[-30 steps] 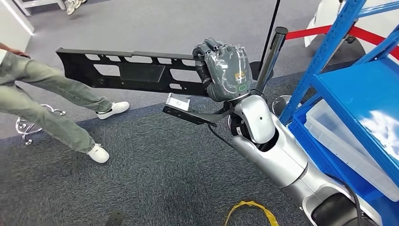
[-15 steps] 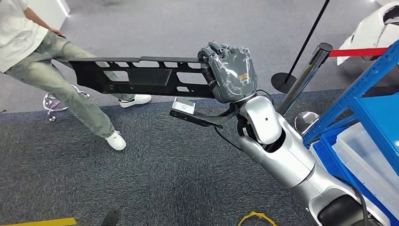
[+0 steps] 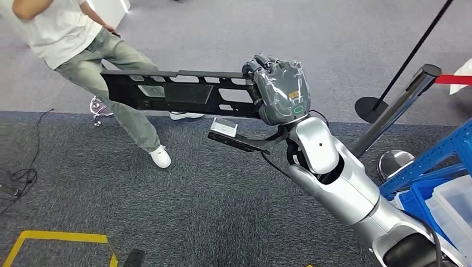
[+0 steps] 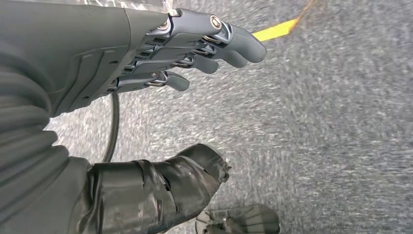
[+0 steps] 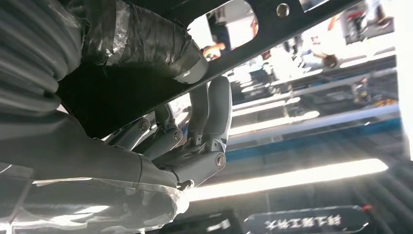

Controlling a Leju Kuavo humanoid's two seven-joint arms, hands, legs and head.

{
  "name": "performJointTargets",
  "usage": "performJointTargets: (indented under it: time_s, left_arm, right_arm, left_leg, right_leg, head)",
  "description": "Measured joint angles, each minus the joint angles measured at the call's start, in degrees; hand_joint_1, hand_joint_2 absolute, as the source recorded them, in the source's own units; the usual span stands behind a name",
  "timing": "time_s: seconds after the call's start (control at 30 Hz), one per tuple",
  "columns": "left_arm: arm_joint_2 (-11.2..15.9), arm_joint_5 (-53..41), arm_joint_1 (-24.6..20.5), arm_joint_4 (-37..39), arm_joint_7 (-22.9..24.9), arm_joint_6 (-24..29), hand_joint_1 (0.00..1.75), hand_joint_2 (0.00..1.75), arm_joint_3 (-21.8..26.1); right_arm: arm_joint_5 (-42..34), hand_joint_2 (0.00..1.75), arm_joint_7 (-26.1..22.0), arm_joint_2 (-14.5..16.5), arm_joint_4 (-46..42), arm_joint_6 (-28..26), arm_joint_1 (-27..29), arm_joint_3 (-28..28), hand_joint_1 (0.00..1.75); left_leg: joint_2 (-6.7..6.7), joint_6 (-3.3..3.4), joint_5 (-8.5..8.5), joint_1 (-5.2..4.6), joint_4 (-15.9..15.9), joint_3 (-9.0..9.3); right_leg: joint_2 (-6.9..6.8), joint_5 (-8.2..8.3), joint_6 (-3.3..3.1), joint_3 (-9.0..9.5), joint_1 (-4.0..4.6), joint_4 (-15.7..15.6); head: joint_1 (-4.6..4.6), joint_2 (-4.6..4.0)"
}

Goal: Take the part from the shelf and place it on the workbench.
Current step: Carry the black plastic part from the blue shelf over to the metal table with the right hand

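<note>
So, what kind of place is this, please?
Probably an industrial demo or test hall: blue metal shelving with plastic bins, yellow floor marking on grey carpet, and a barrier post carrying a red belt.

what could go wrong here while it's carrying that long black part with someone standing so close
1. The long black part juts out sideways from the right hand, and its far end overlaps the person in the head view; a turn might strike them.
2. The hand grips the part at one end only, so it may sag or twist loose.
3. The barrier post stands near the arm and might get bumped.
</note>
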Motion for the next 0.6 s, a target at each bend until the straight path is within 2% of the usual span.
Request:
performJointTargets:
  time_s: [0.03,0.07,0.13,0.17,0.2,0.23,0.27,0.3,0.37,0.43,0.47,0.5,0.53,0.57,0.6]
  left_arm:
    - [0.0,0.0,0.1,0.0,0.0,0.0,0.0,1.75,0.0]
    - [0.0,0.0,0.1,0.0,0.0,0.0,0.0,1.75,-0.1]
    - [0.1,0.0,0.1,0.0,0.1,0.0,0.0,1.75,-0.1]
    - [0.1,0.0,0.0,0.0,0.1,0.0,0.0,1.75,-0.1]
    - [0.1,0.0,-0.1,0.0,0.1,0.0,0.0,1.75,-0.1]
    - [0.2,0.0,-0.1,0.0,0.1,0.0,0.0,1.75,-0.1]
    - [0.2,0.0,0.0,0.0,0.2,0.0,0.0,1.75,-0.1]
    - [0.2,-0.2,0.1,0.0,0.3,0.0,0.0,1.75,-0.2]
    - [0.3,-0.7,0.1,0.0,0.6,-0.1,0.0,1.75,-0.3]
    - [0.3,-1.5,-0.2,0.0,1.2,-0.2,0.0,1.75,-0.5]
    - [0.3,-1.9,-0.3,0.0,1.6,-0.2,0.0,1.75,-0.7]
    - [0.4,-2.4,-0.4,0.0,2.1,-0.2,0.0,1.75,-0.9]
    - [0.5,-2.8,-0.4,0.0,2.7,-0.3,0.0,1.75,-1.2]
    - [0.6,-3.2,-0.4,0.0,3.3,-0.4,0.0,1.75,-1.5]
    - [0.8,-3.6,-0.4,0.0,4.1,-0.6,0.0,1.75,-1.7]
  right_arm:
    - [0.0,1.75,0.0,-0.1,0.0,0.0,0.2,0.0,1.75]
    - [0.0,1.75,0.1,-0.2,-0.1,0.0,0.4,0.0,1.75]
    - [-0.4,1.75,0.2,-0.4,-0.2,-0.1,0.5,0.0,1.75]
    - [-0.7,1.75,0.2,-0.4,-0.3,-0.3,0.5,0.0,1.75]
    - [-1.0,1.75,0.2,-0.5,-0.4,-0.4,0.6,0.0,1.75]
    - [-1.2,1.75,0.3,-0.6,-0.4,-0.6,0.7,0.0,1.75]
    - [-1.4,1.75,0.3,-0.6,-0.4,-0.7,0.9,0.0,1.75]
    - [-1.4,1.75,0.3,-0.8,-0.4,-0.8,1.1,0.0,1.75]
    - [-1.5,1.75,0.2,-1.0,-0.4,-1.0,1.4,-0.1,1.75]
    - [-1.5,1.75,0.2,-1.3,-0.3,-1.2,1.7,-0.1,1.75]
    - [-1.6,1.75,0.1,-1.4,-0.3,-1.4,1.9,-0.1,1.75]
    - [-1.6,1.75,0.0,-1.5,-0.3,-1.5,2.2,-0.1,1.75]
    - [-1.5,1.75,-0.1,-1.5,-0.2,-1.6,2.5,-0.1,1.75]
    - [-1.5,1.75,-0.3,-1.6,-0.2,-1.6,2.7,-0.1,1.75]
    - [-1.4,1.75,-0.5,-1.6,-0.1,-1.7,2.8,-0.1,1.75]
  left_leg:
    - [0.16,-0.05,0.78,0.08,-0.3,-0.03]
    - [0.45,-0.02,2.48,0.12,-2.7,1.08]
    - [2.31,0.37,5.95,-0.28,-10.7,5.06]
    - [3.12,0.78,6.9,-0.6,-13.8,6.6]
    - [3.61,1.19,7.08,-0.93,-15.3,7.34]
    - [3.4,1.61,6.9,-1.21,-15.4,7.45]
    - [2.72,1.99,6.96,-1.22,-15.7,7.52]
    - [2.11,2.3,7.0,-1.08,-16.0,7.84]
    - [1.05,3.09,7.13,-0.8,-16.8,8.73]
    - [-0.03,3.8,7.09,-0.73,-17.1,9.22]
    - [-0.7,4.09,7.02,-0.78,-17.0,9.29]
    - [-1.47,4.13,6.94,-0.82,-17.0,9.38]
    - [-2.3,4.13,6.81,-0.84,-16.9,9.47]
    - [-3.15,4.06,6.63,-0.83,-16.6,9.54]
    - [-3.99,3.9,6.4,-0.8,-16.3,9.58]
  right_leg:
    - [-0.62,-0.16,0.04,0.13,0.0,0.0]
    - [-1.26,-0.36,0.13,0.33,0.0,0.0]
    - [-2.53,-0.81,0.47,0.9,0.13,-0.1]
    - [-3.1,-0.98,0.69,1.15,0.26,-0.2]
    - [-3.6,-1.12,0.93,1.37,0.39,-0.3]
    - [-4.08,-1.19,1.19,1.58,0.5,-0.5]
    - [-4.59,-1.31,1.51,1.9,0.53,-0.8]
    - [-4.53,-1.55,1.85,2.16,0.46,-0.8]
    - [-2.4,-3.08,2.26,1.42,0.36,1.6]
    - [0.36,-5.92,2.24,-2.16,0.37,8.4]
    - [0.92,-7.06,2.23,-4.4,0.43,12.1]
    - [1.14,-7.26,2.25,-6.06,0.46,14.4]
    - [1.25,-6.34,2.25,-6.8,0.45,14.8]
    - [1.43,-4.42,2.2,-6.47,0.41,13.0]
    - [2.03,-1.94,2.1,-5.26,0.35,9.5]
  head:
    - [0.02,0.0]
    - [0.01,0.0]
    - [-0.01,0.0]
    - [0.0,0.0]
    - [0.01,0.0]
    - [0.02,0.0]
    - [0.06,0.0]
    - [0.1,0.0]
    - [0.34,0.0]
    - [0.65,0.0]
    - [0.76,0.0]
    - [0.8,0.0]
    - [0.83,0.0]
    - [0.86,0.0]
    - [0.88,0.0]
